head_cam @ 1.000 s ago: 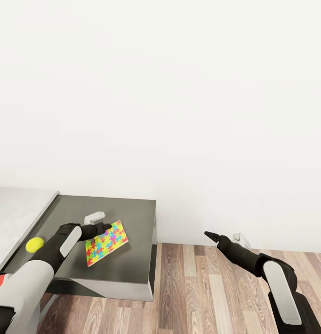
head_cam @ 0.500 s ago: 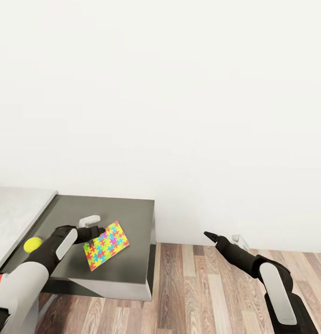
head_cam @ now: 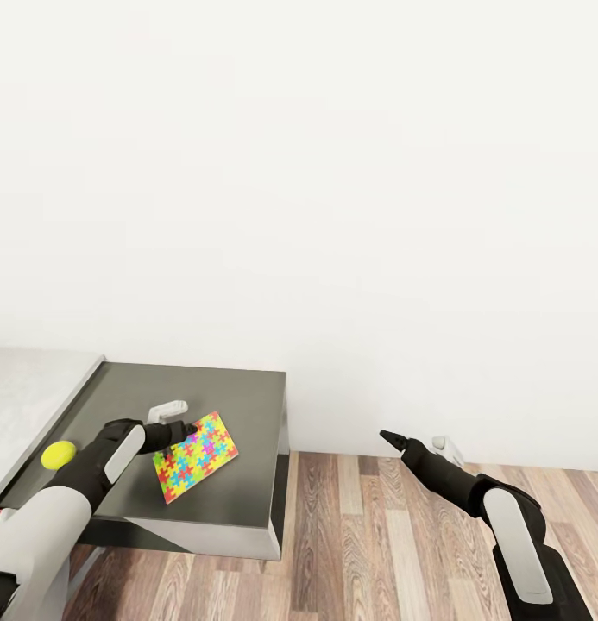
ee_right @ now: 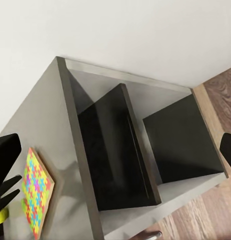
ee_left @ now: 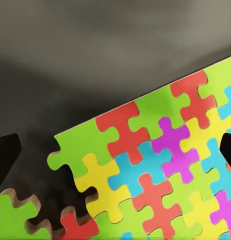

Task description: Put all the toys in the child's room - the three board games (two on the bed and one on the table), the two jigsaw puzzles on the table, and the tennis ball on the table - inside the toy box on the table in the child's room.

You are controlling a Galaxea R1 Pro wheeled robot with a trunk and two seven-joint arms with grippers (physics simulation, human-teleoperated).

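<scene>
Our left gripper is open over the jigsaw puzzle, which lies on the dark grey-topped side unit. Head view shows the puzzle lying flat on the top. Left wrist view looks straight onto the puzzle w/ its red, green, yellow, blue and purple pieces, the dark top behind it, and a black fingertip at each side of the frame.

Our right gripper hangs out over the wood-plank floor, well apart from the unit, pointing toward the white wall. Its tips are wide apart, nothing between them.

Tennis ball sits at the seam betw. the pale grey table and the side unit, just beside our left forearm. Right wrist view looks down on the unit from the side: open dark compartments split by a divider, and the puzzle lying on the top, w/ the left gripper's black fingers by it.
</scene>
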